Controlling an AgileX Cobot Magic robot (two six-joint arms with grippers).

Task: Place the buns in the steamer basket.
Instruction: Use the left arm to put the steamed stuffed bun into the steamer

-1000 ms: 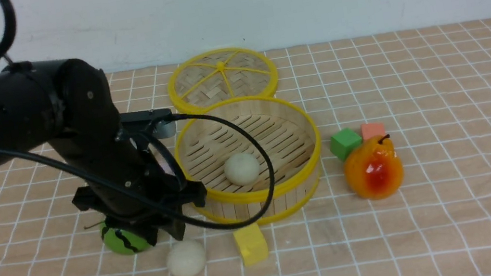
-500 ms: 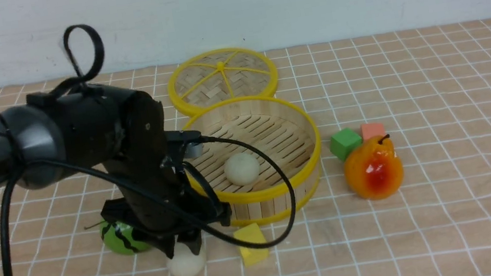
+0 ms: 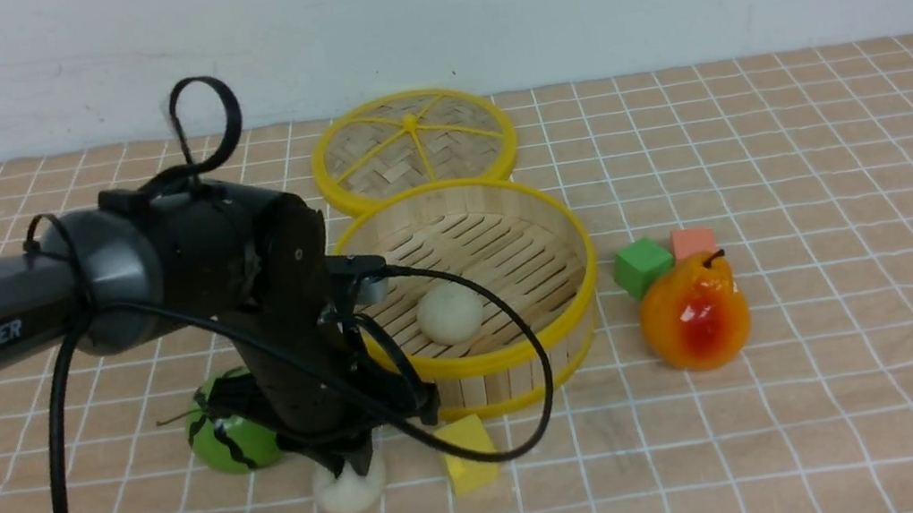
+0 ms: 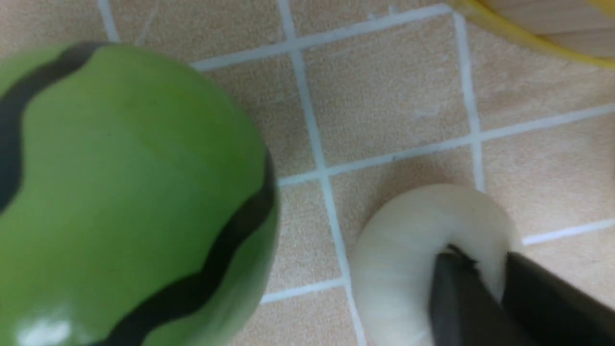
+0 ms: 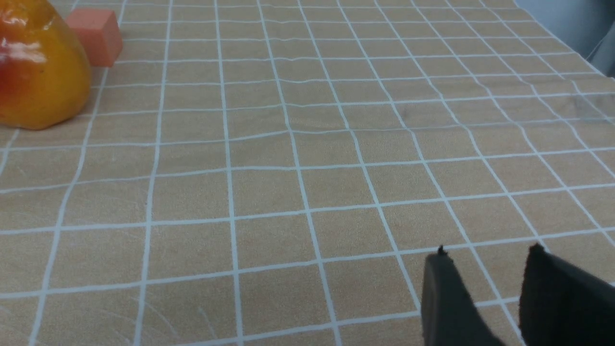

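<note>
Here, in the front view, a bun [image 3: 350,492] is pinched on the cloth [image 3: 807,421] by the left gripper [image 3: 347,465] beside the melon [image 3: 227,445]; a second bun [image 3: 450,313] lies in the steamer basket [image 3: 481,362]. From the left wrist, the bun is shown dented between the jaws. From the right wrist, the right gripper [image 5: 487,251] is shown with jaws apart.

Your left gripper [image 3: 349,465], pinched on the near bun [image 3: 348,496], sits in a tight pocket: striped melon [image 3: 230,435] just left, yellow cube [image 3: 469,458] just right, and the steamer basket [image 3: 486,362] wall close on the far side. The basket's top is open, with a second bun [image 3: 449,312] on its slats and bare floor around it. Right of the basket stand the pear [image 3: 694,311], green cube [image 3: 642,265] and pink cube [image 3: 693,241]; beyond them the bench [image 3: 875,393] lies open.
</note>
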